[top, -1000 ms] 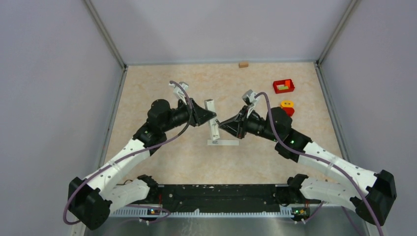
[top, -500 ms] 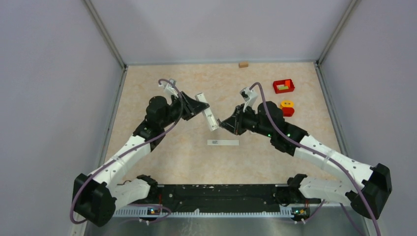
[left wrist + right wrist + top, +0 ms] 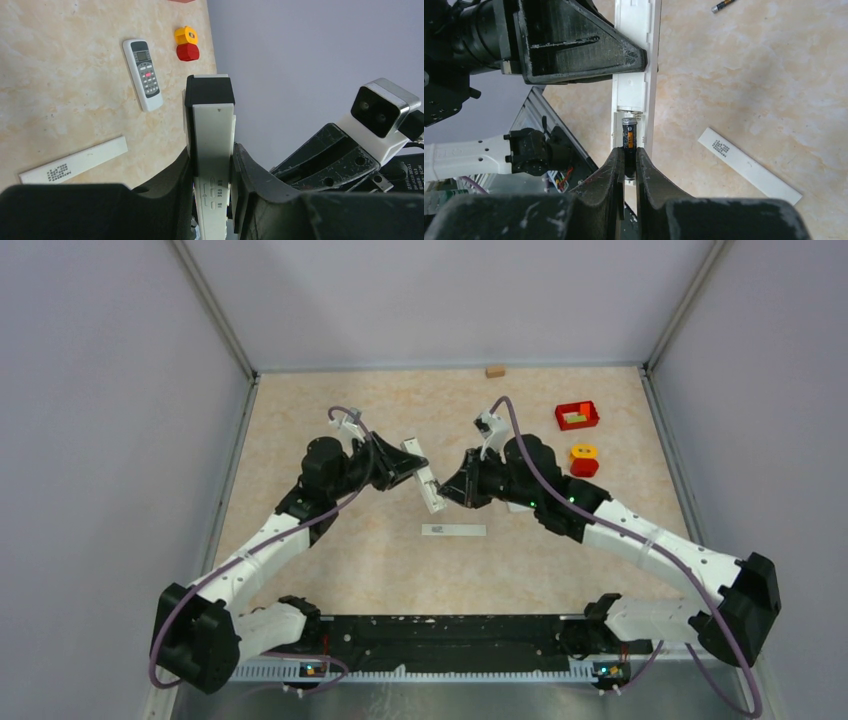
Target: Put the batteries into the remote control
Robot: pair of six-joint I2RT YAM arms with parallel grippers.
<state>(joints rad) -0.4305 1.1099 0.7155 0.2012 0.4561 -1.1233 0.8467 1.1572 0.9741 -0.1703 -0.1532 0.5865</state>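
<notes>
While the slim white remote [image 3: 430, 490] hangs above the middle of the surface [image 3: 380, 570] in the top view, the left jaws clamp its upper half and the right jaws meet its lower end from the right. The walls stand well apart. A white labelled bar [image 3: 453, 530], likely the battery cover, lies just below in the frame.

In the left wrist view the left jaws are closed on the remote's two long sides, black end cap upward. A second, screened remote [image 3: 142, 72] lies at upper left, near a red and yellow block [image 3: 186, 44].

In the right wrist view the right jaws pinch nearly shut on a dark battery [image 3: 629, 136] lying in the open bay at centre, its far end at the spring. I judge a cell is being seated. The next move calls for pushing it toward the spring, pressing it flat, then letting go. The bay walls sit just beside the fingertips, leaving little sideways room. A loose battery [image 3: 722, 5] lies at upper right.
</notes>
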